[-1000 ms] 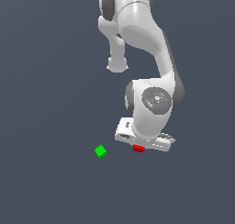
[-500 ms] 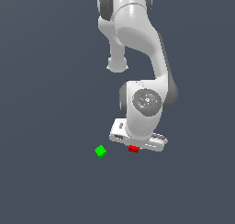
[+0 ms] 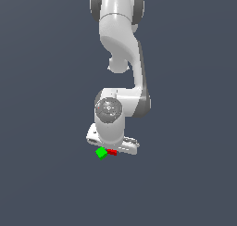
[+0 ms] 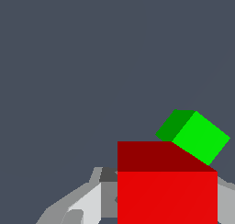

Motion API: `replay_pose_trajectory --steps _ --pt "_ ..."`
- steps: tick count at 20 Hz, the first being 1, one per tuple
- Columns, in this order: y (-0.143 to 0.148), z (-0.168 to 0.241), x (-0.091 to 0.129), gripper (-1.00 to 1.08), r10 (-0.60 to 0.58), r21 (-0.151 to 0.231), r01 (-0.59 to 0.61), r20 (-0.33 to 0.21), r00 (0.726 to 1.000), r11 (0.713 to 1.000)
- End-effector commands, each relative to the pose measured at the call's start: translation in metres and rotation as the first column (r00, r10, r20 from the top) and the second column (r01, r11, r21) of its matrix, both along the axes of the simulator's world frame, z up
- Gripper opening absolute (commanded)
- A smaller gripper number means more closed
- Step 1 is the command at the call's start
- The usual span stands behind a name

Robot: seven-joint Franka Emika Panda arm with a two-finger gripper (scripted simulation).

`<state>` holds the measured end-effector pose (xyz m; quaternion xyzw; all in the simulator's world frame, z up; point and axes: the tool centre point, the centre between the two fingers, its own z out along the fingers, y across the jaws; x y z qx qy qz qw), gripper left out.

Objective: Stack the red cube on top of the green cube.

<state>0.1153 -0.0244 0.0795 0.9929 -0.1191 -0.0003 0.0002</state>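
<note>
You are looking at a white, glossy Franka robot arm (image 3: 121, 58) reaching down over a flat, plain dark grey-blue floor (image 3: 46, 128). At its lower end the white two-fingered gripper (image 3: 112, 151) holds the small, plain bright-red cube (image 3: 111, 152) clamped between its fingers; in the wrist view that red cube (image 4: 166, 186) fills the foreground, with pale grey fingers (image 4: 85, 202) flanking it on both sides.

The small, plain bright-green cube (image 3: 101, 153) of the same size rests on the floor, just beside the red one, on the exterior view's left. From the wrist view the green cube (image 4: 195, 136) shows past the red cube's top edge, turned at an angle to it. Whether the two touch cannot be told.

This looks like the carry step, nearly at the target. Next you would need to centre the red cube above the green one, lower it until it seats, then release. Misalignment could tip the stack.
</note>
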Motion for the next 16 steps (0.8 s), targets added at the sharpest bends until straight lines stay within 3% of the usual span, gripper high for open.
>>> replay_pose_trajectory --steps 1,5,10,11,16 --pt "-0.023 -0.008 -0.001 -1.0 0.001 0.0 -0.001 0.001 1.0 1.0" --pt "-0.047 -0.016 -0.001 -1.0 0.001 0.0 -0.001 0.001 1.0 1.0" --pt "-0.057 -0.02 0.0 -1.0 0.001 0.0 -0.001 0.001 1.0 1.0" --pt "-0.057 -0.02 0.0 1.0 0.001 0.0 -0.001 0.001 1.0 1.0" --pt "-0.057 -0.02 0.0 1.0 0.001 0.0 -0.001 0.001 1.0 1.0"
